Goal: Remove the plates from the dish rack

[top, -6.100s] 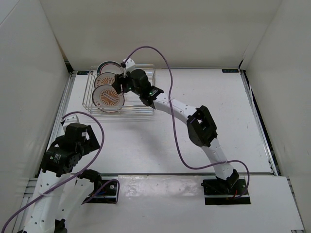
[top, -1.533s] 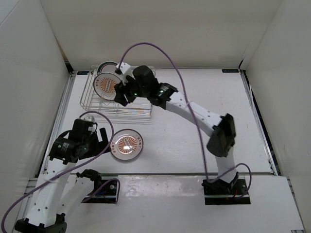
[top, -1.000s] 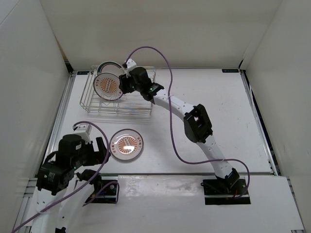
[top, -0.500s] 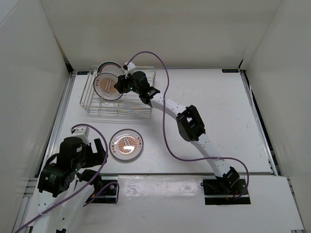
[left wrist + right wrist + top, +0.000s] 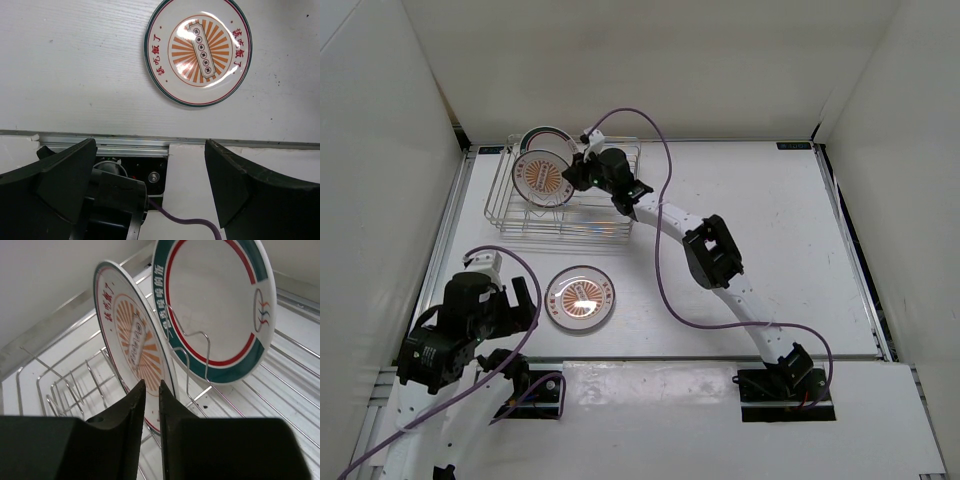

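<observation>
The dish rack [image 5: 610, 226] stands at the back left with two plates upright in it. The front one is a sunburst plate [image 5: 542, 177] [image 5: 131, 340]; behind it stands a green-and-red rimmed plate [image 5: 542, 137] [image 5: 215, 300]. My right gripper [image 5: 576, 177] [image 5: 152, 386] reaches into the rack, its jaws drawn close on the sunburst plate's right rim. Another sunburst plate [image 5: 579, 296] [image 5: 198, 50] lies flat on the table in front of the rack. Just left of and nearer than that flat plate, my left gripper [image 5: 516, 302] [image 5: 150, 175] hangs wide open and holds nothing.
White walls enclose the table on three sides, and the rack sits close to the left one. A metal rail and the left arm's base [image 5: 120, 190] with a purple cable run along the near edge. The rack's wire tines [image 5: 60, 385] stand round my right fingers.
My right jaws have narrowed from well apart to a thin gap on the upright sunburst plate's rim. The left arm has shifted slightly near the front edge, still open.
</observation>
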Robot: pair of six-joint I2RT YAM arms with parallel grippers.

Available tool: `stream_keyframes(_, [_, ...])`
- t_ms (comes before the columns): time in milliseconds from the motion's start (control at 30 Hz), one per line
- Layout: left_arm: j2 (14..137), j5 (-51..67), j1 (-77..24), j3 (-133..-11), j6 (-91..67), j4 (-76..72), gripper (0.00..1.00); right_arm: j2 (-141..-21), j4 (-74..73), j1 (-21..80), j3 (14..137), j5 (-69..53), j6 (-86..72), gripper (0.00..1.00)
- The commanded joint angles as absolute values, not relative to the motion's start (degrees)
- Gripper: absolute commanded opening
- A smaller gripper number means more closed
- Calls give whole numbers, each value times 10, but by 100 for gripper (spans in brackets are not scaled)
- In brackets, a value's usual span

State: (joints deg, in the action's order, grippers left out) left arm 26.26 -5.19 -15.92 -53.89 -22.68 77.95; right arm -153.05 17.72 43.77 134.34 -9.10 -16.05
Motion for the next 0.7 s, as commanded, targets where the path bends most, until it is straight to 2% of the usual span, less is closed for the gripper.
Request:
stream_keyframes(0, [257,-75,-161,-560,-236,879,100,-1500,225,433,1322,-106,-159,20])
stream_keyframes(100, [252,-75,-160,-556,-239,880,100,-1500,225,432,1315,-100,-154,13])
stream_keyframes(167, [254,-74,-161,-556,-240,882,100,-1503,225,430,1316,-95,-152,1])
stream_keyframes(667, [228,-83,-160,-550,-254,889,100,-1460,232,426,1303,-77,-145,0])
